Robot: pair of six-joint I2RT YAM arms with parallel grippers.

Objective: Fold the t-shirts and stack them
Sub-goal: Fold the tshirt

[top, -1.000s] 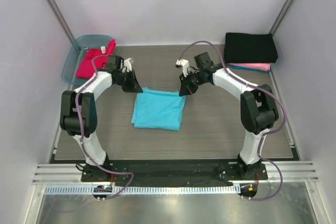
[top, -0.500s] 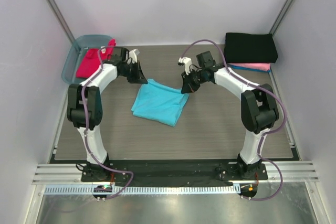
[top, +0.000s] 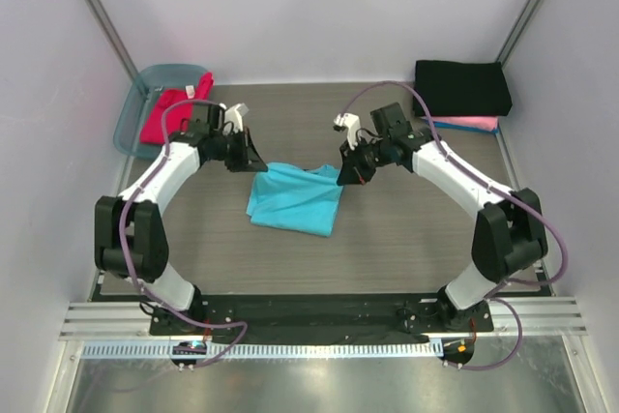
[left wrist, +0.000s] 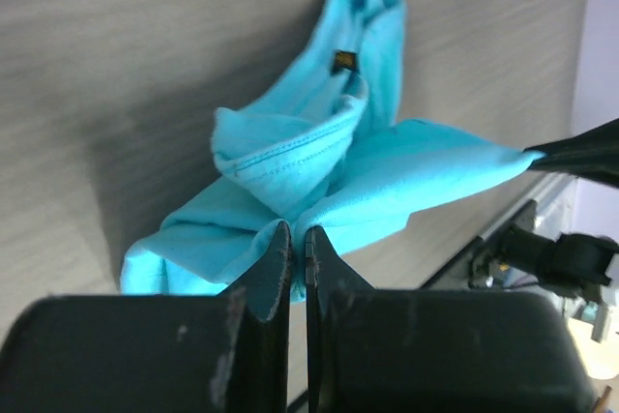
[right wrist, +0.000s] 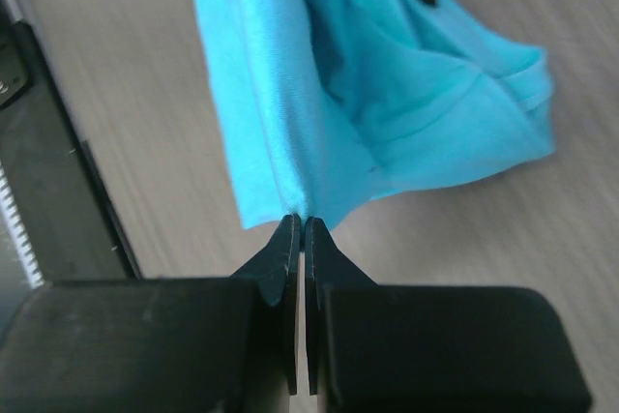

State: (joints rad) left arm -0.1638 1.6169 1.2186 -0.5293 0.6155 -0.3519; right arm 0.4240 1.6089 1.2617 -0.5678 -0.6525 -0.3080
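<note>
While the red-magenta t-shirt (top: 171, 113) lies bunched in the tub (top: 129, 121) at 10 o'clock, the left tool (top: 255, 162) is clamped on the turquoise t-shirt (top: 295, 202) mid-table, and the right tool (top: 344, 176) pinches its other far corner. At 2 o'clock, the black t-shirt (top: 461, 87) sits folded on the pink t-shirt (top: 466, 124). By my count: 3 stacked, 1 mid-fold, 1 waiting.

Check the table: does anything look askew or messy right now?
The turquoise cloth t-shirt at mid-table is bunched, not flat: its layers rumple unevenly between the left gripper and right gripper, both shut on its far edge. The folded black t-shirt looks tidy.
</note>
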